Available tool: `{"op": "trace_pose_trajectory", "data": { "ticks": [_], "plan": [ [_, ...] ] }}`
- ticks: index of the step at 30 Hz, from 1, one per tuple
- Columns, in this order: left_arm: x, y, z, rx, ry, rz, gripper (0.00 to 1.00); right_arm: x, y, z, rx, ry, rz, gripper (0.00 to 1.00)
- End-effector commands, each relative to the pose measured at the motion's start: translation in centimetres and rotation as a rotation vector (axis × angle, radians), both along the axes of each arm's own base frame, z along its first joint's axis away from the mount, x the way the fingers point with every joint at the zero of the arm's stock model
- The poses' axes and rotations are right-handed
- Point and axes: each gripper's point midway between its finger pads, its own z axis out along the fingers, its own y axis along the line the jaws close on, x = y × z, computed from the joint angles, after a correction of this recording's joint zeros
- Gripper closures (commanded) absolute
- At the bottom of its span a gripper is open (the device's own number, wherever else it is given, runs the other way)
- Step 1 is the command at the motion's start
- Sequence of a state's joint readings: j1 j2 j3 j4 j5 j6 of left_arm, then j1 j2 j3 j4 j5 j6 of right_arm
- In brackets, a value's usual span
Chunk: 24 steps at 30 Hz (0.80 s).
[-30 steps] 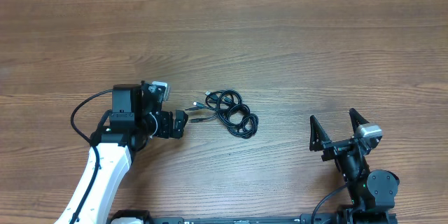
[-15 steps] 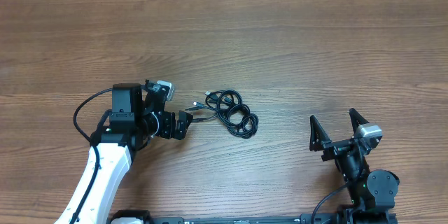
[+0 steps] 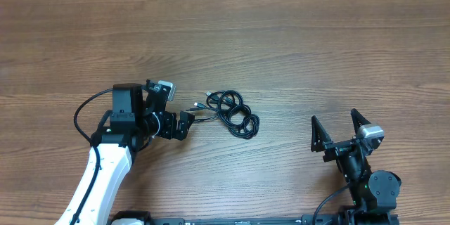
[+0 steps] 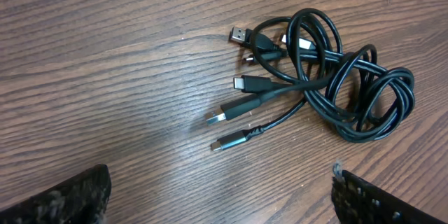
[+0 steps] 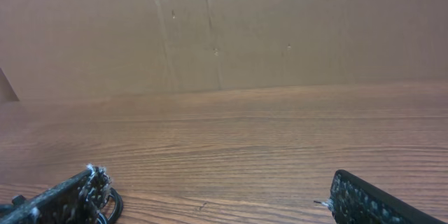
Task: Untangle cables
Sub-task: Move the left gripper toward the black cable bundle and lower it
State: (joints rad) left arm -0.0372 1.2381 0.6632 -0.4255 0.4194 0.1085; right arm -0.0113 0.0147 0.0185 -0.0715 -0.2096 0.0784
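Cables (image 3: pixel 230 114): looped bundle at centre of table (image 3: pixel 295 35), plugs (image 4: pixel 225 117) fanned just ahead of left gripper (image 4: pixel 222 201), jaws wide, empty. Right gripper (image 3: pixel 336 129) likewise, well apart. Pinch one loose plug end, draw outward; knot layering unclear.

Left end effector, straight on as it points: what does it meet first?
Probably the loose plug ends of the cables, just ahead of the open left end effector; height above them unclear.

Bright even light, faint soft shadows, sharp focus, slight glare.
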Motion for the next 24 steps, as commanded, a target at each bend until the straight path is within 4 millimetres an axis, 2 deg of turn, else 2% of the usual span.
{"op": "trace_pose_trajectory", "data": {
  "ticks": [1,24],
  "plan": [
    [0.70,-0.40,1.10,-0.015,-0.035,-0.027,0.00,0.04,-0.13,-0.18,-0.001,-0.004,-0.008,0.00],
    [0.64,-0.78,1.31,-0.038,-0.036,-0.038,0.00,0.04,-0.13,-0.18,-0.001,-0.004,-0.008,0.00]
  ]
}}
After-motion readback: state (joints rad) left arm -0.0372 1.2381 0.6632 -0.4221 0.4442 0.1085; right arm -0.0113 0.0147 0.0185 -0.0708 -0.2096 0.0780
